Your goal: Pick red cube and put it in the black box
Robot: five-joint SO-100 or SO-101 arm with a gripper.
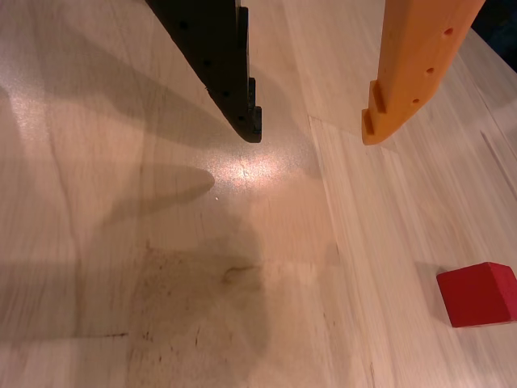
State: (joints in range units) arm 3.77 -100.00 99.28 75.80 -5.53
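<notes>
Two fingers of the gripper (311, 137), one black and one orange, hang wide apart and empty above a pale wooden table (161, 267) in the wrist view, while the red cube (478, 294) sits untouched on the boards at lower right, well clear of both.

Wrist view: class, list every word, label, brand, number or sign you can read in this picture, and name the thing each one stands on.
None: no readable text appears.
The black plastic finger and the orange plastic finger of the open end effector carry only small holes, no print.
The small red cube has plain faces.
The pale wooden table top shows grain, stains and a glare spot, no marking.
</notes>
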